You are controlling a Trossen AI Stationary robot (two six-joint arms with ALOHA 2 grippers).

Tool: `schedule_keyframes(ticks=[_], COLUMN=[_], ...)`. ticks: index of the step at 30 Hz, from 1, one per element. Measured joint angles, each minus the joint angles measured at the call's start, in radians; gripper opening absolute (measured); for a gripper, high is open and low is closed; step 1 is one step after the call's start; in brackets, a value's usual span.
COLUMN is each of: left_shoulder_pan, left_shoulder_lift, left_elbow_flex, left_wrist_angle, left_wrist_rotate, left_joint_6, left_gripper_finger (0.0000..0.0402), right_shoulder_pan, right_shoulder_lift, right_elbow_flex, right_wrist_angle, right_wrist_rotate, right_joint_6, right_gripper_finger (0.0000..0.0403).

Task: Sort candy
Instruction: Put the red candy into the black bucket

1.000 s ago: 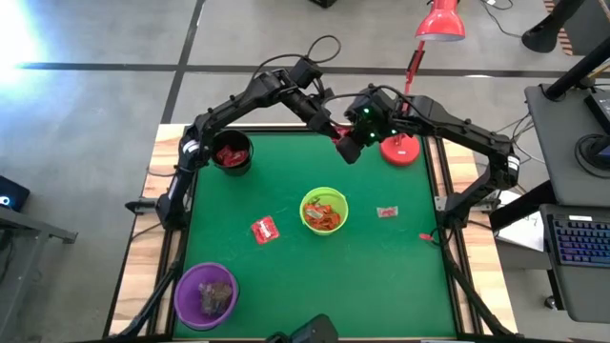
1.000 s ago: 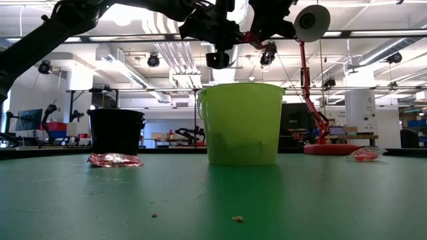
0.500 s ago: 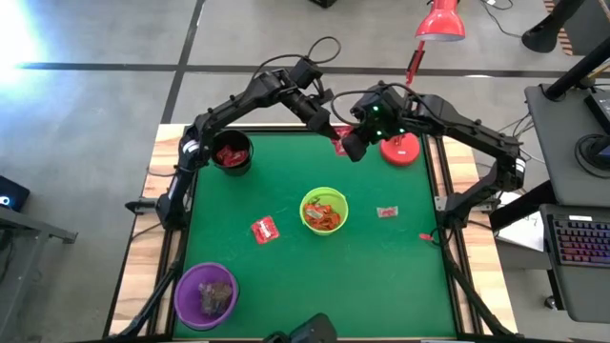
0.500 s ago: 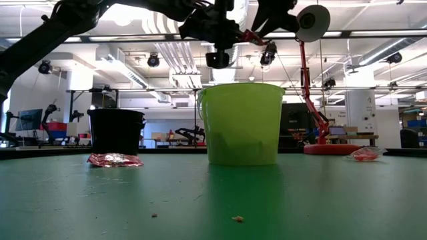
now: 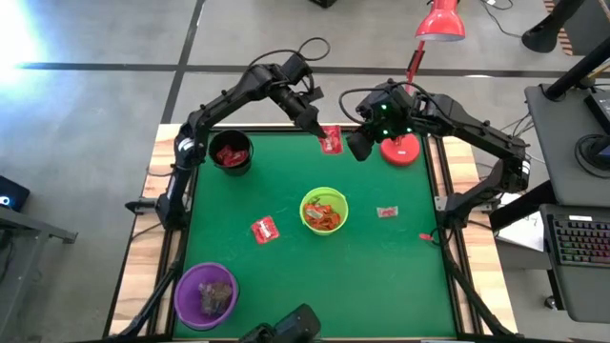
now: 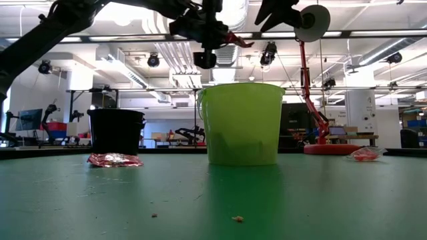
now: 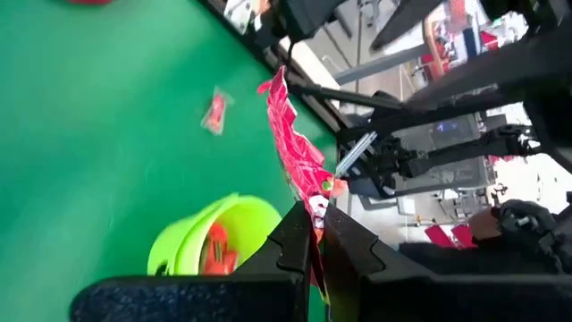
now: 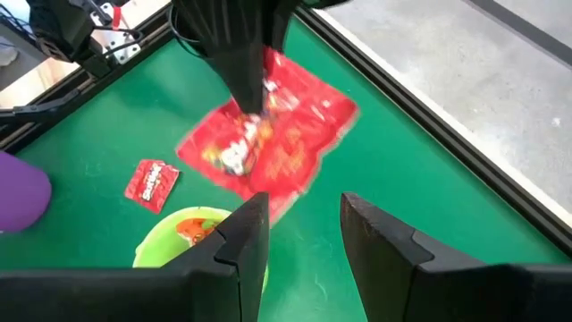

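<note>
Sorting partly done — left gripper (image 5: 315,129), clamped, is holding a red packet (image 5: 331,141) upper centre; right gripper (image 5: 360,145) is gaping empty — two sweets remaining on the table (image 5: 286,181).

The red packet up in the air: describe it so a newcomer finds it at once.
Look at the green table, far edge, between the two arms. There the left tool pinches a flat red packet aloft. Unlike the red packet lying on the mat, it hangs clear of the surface.

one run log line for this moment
left pincer: shut on flat red candy packet, raised | right pincer: open, beside packet | lime-green round bowl: mid-table
</note>
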Motion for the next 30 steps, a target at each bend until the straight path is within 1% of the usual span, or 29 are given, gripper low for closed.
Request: schedule_keyframes(ticks=[9, 14, 16, 22, 26, 30], left_shoulder_pan=[0.066, 0.126, 0.156, 0.240, 0.285, 0.321], left_shoulder_lift=[-0.053, -0.088, -0.104, -0.149, -0.175, -0.197], left_elbow_flex=[0.000, 0.001, 0.001, 0.001, 0.001, 0.000], left_wrist_angle=[-0.177, -0.289, -0.327, -0.336, -0.351, -0.406], left_wrist_rotate=[-0.008, -0.092, -0.106, -0.118, -0.196, -0.247], left_joint_6=[0.105, 0.167, 0.188, 0.189, 0.188, 0.182], left_gripper_finger=[0.0000, 0.0000, 0.0000, 0.0000, 0.0000, 0.0000], right_shoulder_pan=[0.000, 0.000, 0.000, 0.000, 0.000, 0.000], right_shoulder_lift=[-0.013, -0.018, -0.020, -0.020, -0.020, -0.020], right_elbow_flex=[0.000, 0.000, 0.000, 0.000, 0.000, 0.000], right_wrist_angle=[-0.006, -0.006, -0.005, -0.005, -0.005, -0.005], right_wrist_rotate=[0.000, 0.000, 0.000, 0.000, 0.000, 0.000], right_joint_6=[-0.038, -0.046, -0.053, -0.056, -0.078, -0.087], right_gripper_finger=[0.0132, 0.0132, 0.0132, 0.0132, 0.0132, 0.0132])
